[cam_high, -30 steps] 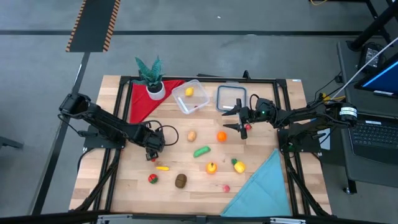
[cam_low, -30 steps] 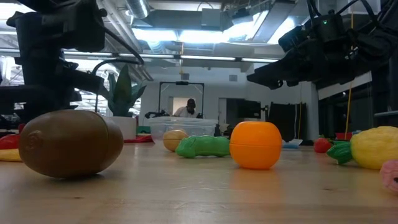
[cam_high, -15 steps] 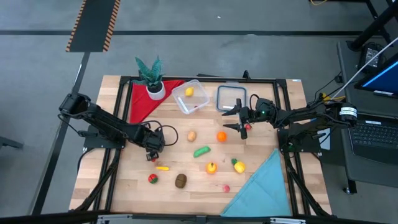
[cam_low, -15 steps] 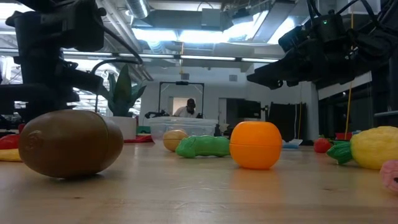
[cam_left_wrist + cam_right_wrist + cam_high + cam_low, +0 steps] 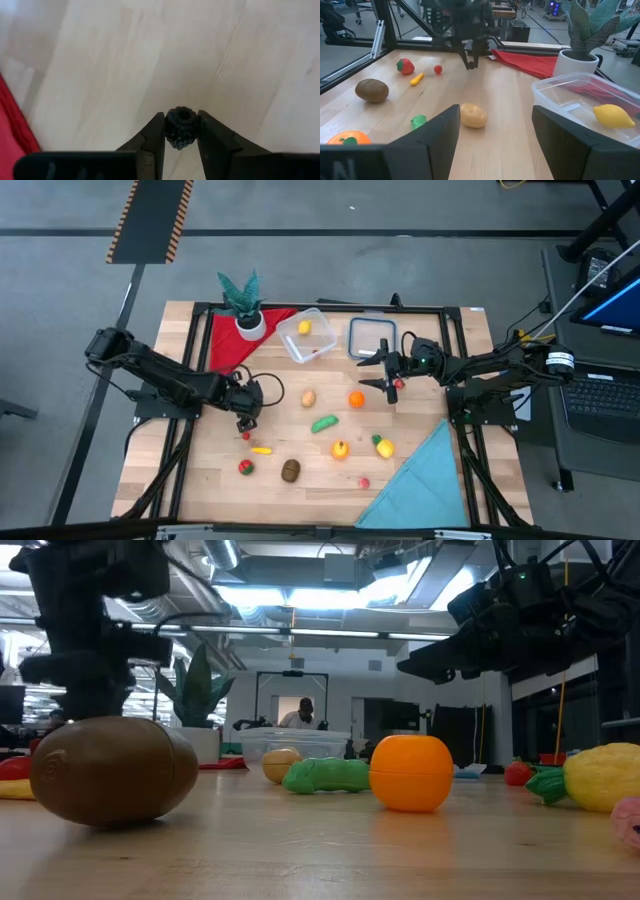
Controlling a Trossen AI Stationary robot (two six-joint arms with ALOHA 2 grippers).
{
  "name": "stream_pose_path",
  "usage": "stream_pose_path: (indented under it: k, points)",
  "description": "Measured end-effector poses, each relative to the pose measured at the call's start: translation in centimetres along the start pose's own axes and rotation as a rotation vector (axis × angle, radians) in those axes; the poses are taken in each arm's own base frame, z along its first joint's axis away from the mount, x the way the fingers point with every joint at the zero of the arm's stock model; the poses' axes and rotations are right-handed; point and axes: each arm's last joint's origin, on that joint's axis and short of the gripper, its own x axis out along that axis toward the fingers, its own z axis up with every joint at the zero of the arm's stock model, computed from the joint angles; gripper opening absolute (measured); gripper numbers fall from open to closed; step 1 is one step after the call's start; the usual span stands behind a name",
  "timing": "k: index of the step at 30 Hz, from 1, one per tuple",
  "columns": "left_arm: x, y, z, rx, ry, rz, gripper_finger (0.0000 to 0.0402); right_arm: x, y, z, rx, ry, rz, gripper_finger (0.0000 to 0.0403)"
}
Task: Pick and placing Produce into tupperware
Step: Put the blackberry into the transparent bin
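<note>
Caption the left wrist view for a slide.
Left gripper shut on a small dark berry above the wooden table.

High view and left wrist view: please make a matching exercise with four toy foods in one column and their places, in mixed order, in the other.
Things:
1. lemon
2. blackberry
3. kiwi
4. orange

Places:
A. on the table, beside the strawberry
B. gripped in the left end effector
C. on the wood, next to the open right end effector
D. inside the tupperware

Pairs: 1-D, 2-B, 3-A, 4-C

Left end effector point(image 5: 182, 131) pinches dark, perhaps berry-like produce point(image 5: 182, 127).
</note>
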Motion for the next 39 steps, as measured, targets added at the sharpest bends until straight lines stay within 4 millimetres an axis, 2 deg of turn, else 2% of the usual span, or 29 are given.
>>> stream_pose_path:
  k: [7,16,22,26,29,35,39]
  points:
    - [-2.0,1.4,1.4,-0.005,-0.205,-0.014,0.0093,0.0,0.0,0.0,-0.005,0.0,0.0,0.025]
    - [-4.8,3.6,3.9,-0.013,-0.519,-0.067,0.008,0.0,0.0,0.0,-0.023,0.0,0.001,0.025]
    - [-5.6,4.5,5.3,0.002,-0.661,-0.05,0.0088,0.0,0.0,0.0,-0.026,0.0,0.001,0.025]
    - [-5.1,4.8,6.0,0.041,-0.792,-0.076,0.008,0.0,0.0,0.0,-0.024,0.0,0.001,0.025]
    - [-4.4,5.2,6.1,0.043,-0.914,-0.156,0.0079,0.0,0.0,0.0,-0.022,0.0,0.002,0.025]
    - [-2.7,6.1,4.8,0.033,-1.092,-0.265,0.0079,0.1,0.3,0.1,-0.03,-0.011,0.014,0.025]
    - [-2.1,6.5,4.2,0.019,-1.133,-0.273,0.0084,0.1,0.4,0.3,-0.038,-0.025,0.018,0.025]
